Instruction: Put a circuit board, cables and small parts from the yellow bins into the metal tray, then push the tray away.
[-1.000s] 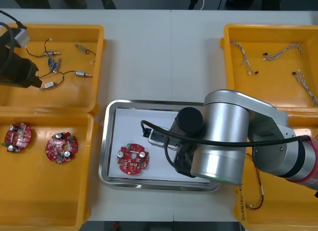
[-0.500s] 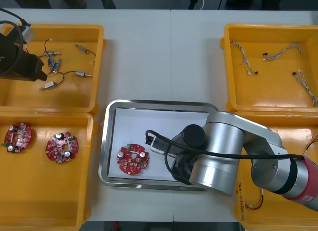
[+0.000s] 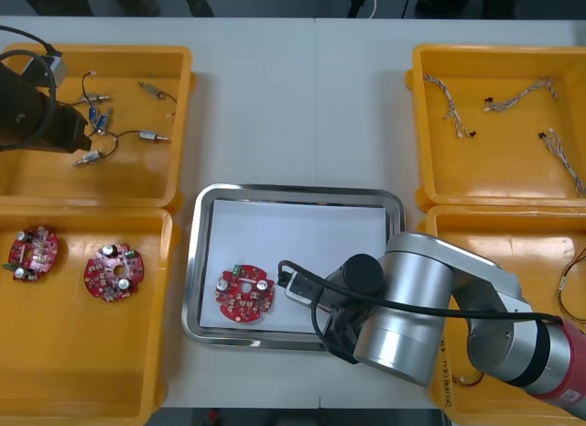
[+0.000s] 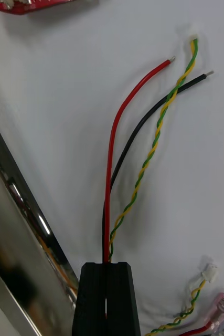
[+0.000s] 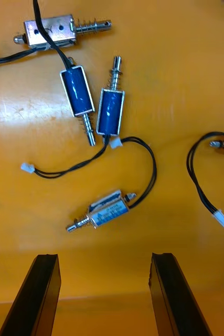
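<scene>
A round red circuit board (image 3: 245, 293) lies on the white inside of the metal tray (image 3: 197, 261). My right arm (image 3: 412, 307) hangs over the tray's near right corner. In the right wrist view my right gripper (image 4: 106, 265) is shut on a cable bundle (image 4: 143, 142) of red, black and twisted yellow-green wires, whose free ends rest on the tray's white floor. My left gripper (image 3: 78, 133) is in the far left yellow bin (image 3: 27, 183). It stands open (image 5: 105, 294) just short of a small metal part (image 5: 107, 210) with a black lead; two blue-wrapped parts (image 5: 110, 110) lie beyond.
Two more red boards (image 3: 114, 272) lie in the near left bin (image 3: 82, 353). Twisted cables (image 3: 453, 105) sit in the far right bin (image 3: 421, 124). A red and yellow cable (image 3: 472, 376) shows in the near right bin (image 3: 549, 234). The tray's shiny rim (image 4: 17, 210) runs beside my right fingers.
My right arm has drawn back toward the table's near edge, uncovering more of the tray's white floor. My left gripper has shifted a little right, toward the small parts.
</scene>
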